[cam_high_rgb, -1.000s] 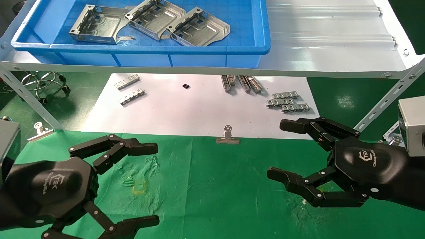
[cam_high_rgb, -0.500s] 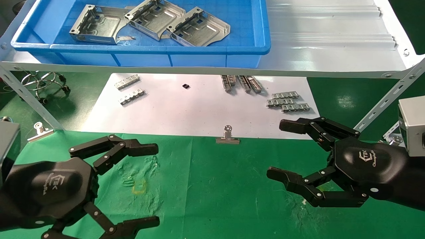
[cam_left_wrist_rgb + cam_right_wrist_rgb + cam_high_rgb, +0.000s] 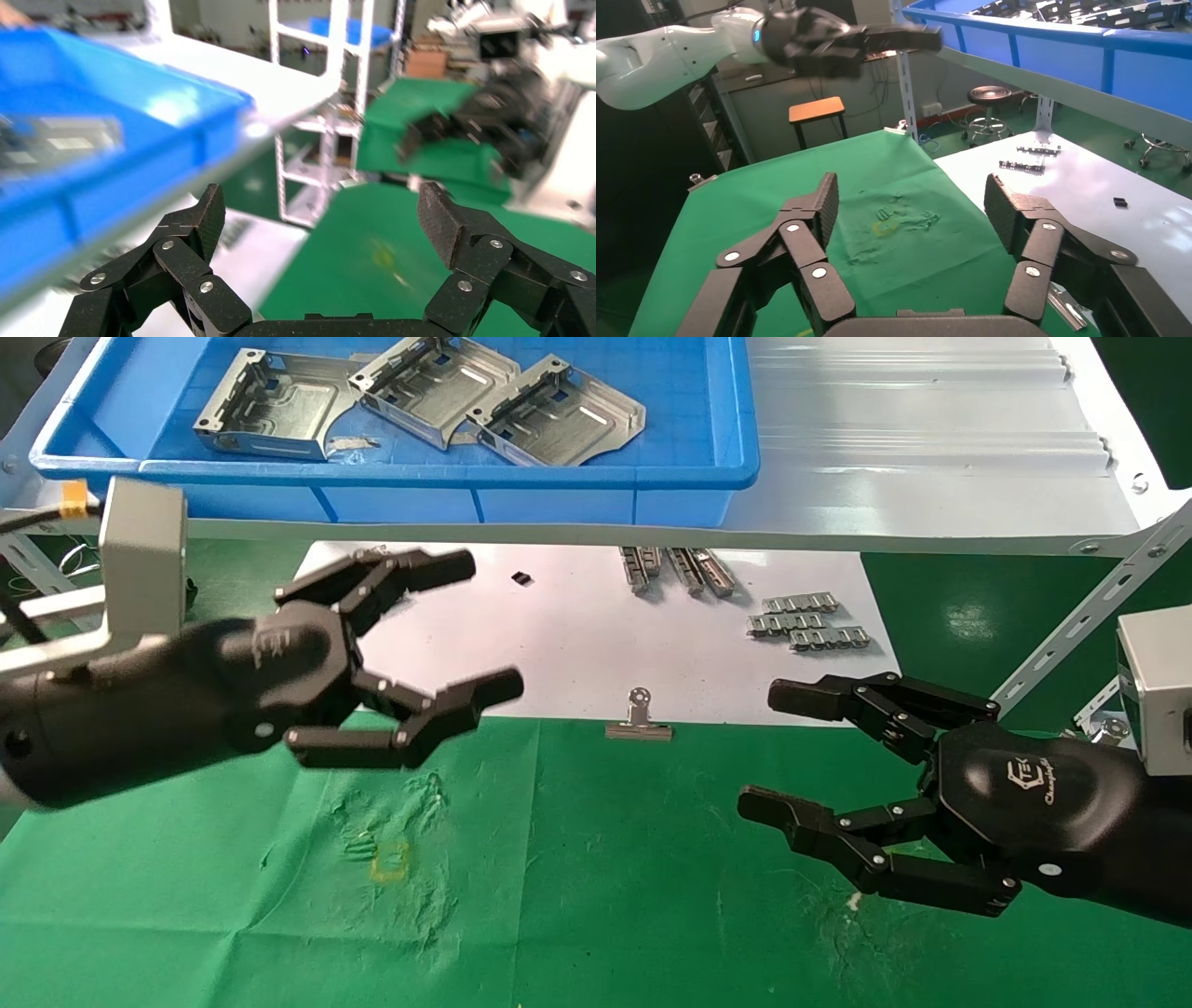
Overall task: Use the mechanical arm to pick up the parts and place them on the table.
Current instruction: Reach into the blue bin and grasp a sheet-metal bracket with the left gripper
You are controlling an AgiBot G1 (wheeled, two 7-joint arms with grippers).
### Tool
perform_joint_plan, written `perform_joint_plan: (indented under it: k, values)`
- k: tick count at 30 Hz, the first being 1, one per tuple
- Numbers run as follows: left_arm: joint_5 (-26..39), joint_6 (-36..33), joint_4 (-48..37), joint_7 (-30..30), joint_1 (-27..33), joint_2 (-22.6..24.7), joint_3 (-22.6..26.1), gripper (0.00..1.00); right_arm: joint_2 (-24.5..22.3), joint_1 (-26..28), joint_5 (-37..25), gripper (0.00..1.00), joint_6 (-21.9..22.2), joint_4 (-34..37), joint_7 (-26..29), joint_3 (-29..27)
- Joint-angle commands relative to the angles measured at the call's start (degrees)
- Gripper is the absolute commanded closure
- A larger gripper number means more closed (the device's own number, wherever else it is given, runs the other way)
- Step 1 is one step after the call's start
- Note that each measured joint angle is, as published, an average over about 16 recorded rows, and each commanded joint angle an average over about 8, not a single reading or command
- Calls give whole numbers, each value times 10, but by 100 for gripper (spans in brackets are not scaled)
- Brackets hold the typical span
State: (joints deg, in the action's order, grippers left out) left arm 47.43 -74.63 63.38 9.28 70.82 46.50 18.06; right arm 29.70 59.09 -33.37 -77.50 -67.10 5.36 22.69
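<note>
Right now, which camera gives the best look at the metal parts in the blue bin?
The head view: three parts lie in plain sight inside the blue bin. The left wrist view shows only blurred metal behind the bin wall; the right wrist view catches their edges over its rim.

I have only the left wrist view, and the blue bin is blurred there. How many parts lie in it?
Observer: Three parts lie in the blue bin.
Operator: Does the right gripper hold anything?
Observer: No. The right gripper is closing and empty, over the green table.
Operator: Is my left gripper above the bin?
Observer: Not yet. The left gripper is open in front of the bin, over the white sheet.
</note>
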Motion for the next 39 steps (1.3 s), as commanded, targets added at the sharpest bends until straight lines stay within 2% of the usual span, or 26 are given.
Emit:
perform_joint_plan:
  k: [1, 9, 17, 26, 27, 29, 33, 35, 37, 39]
  values:
    - [6, 10, -17, -7, 18, 17, 2, 0, 0, 0, 0, 100, 0, 0, 0, 0]
    - [57, 61, -111, 5, 127, 80, 27, 0, 0, 0, 0, 100, 0, 0, 0, 0]
    - [150, 97, -250, 6, 260, 145, 79, 0, 0, 0, 0, 100, 0, 0, 0, 0]
    - [229, 118, -424, -40, 381, 216, 125, 1, 0, 0, 0, 100, 0, 0, 0, 0]
    - [235, 120, -441, -45, 391, 222, 129, 4, 0, 0, 0, 100, 0, 0, 0, 0]
    - [247, 123, -470, -55, 407, 234, 136, 21, 0, 0, 0, 100, 0, 0, 0, 0]
    - [264, 125, -516, -70, 432, 253, 147, 71, 0, 0, 0, 100, 0, 0, 0, 0]
    - [270, 126, -533, -77, 441, 261, 152, 93, 0, 0, 0, 100, 0, 0, 0, 0]
    - [275, 128, -549, -84, 447, 268, 155, 100, 0, 0, 0, 100, 0, 0, 0, 0]
    - [279, 132, -562, -90, 452, 274, 157, 100, 0, 0, 0, 100, 0, 0, 0, 0]
